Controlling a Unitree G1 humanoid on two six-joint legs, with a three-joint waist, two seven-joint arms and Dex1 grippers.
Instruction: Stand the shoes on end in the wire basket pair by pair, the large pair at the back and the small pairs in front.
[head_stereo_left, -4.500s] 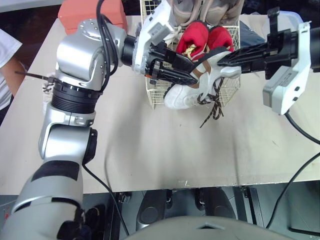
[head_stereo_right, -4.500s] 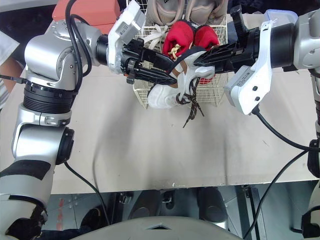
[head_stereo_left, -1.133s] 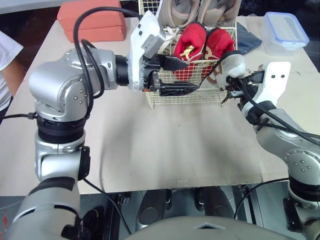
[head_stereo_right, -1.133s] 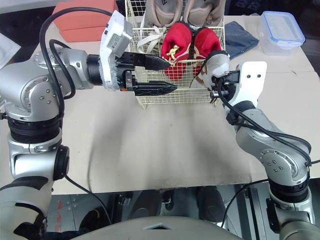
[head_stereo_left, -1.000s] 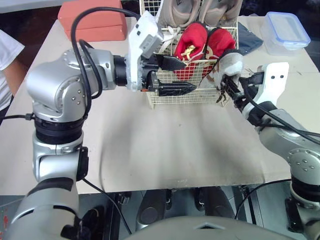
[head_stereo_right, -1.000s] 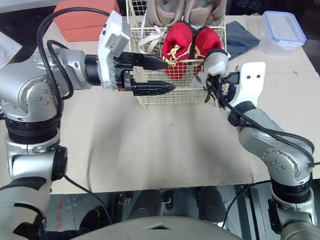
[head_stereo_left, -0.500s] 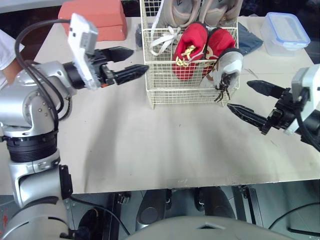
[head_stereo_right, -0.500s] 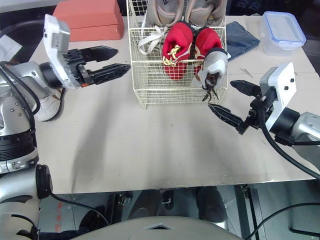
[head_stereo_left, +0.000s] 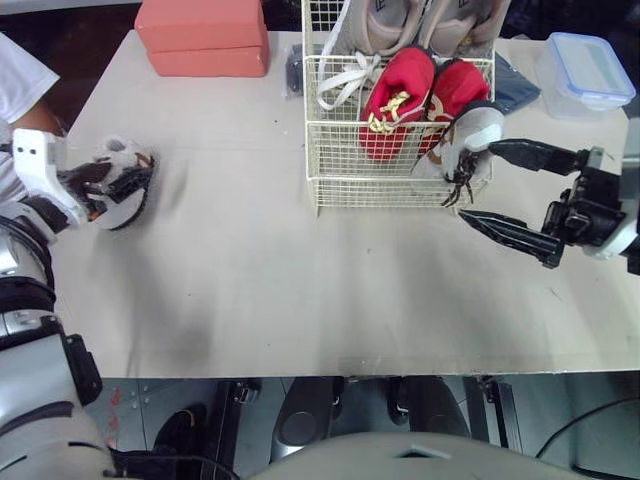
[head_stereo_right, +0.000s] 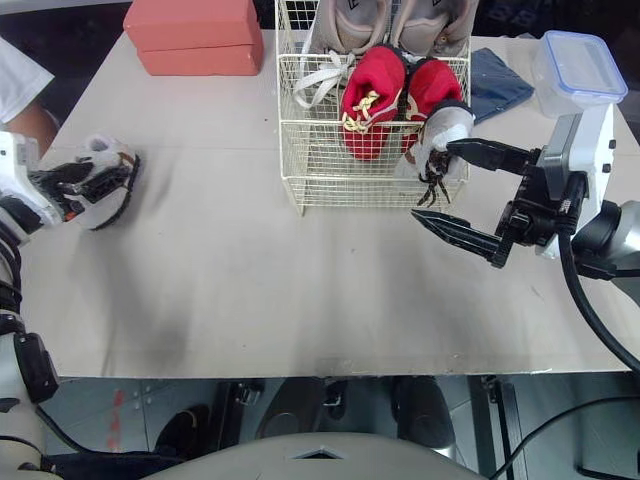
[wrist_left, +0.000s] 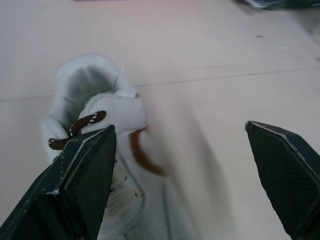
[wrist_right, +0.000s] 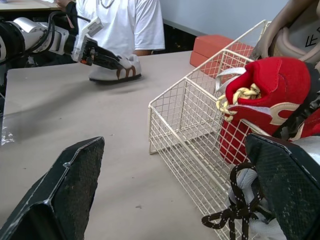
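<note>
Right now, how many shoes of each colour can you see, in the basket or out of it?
Beige shoes: 2, at the back of the basket
Red shoes: 2, in the basket
White shoes: 2, 1 at the basket's front right corner, 1 on the table
Total: 6

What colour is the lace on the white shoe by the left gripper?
Dark brown with pale flecks: lace on the white shoe, best in the left wrist view.

Bright even light from above, soft grey shadows on the pale table (head_stereo_left: 300, 290), dim beyond it
</note>
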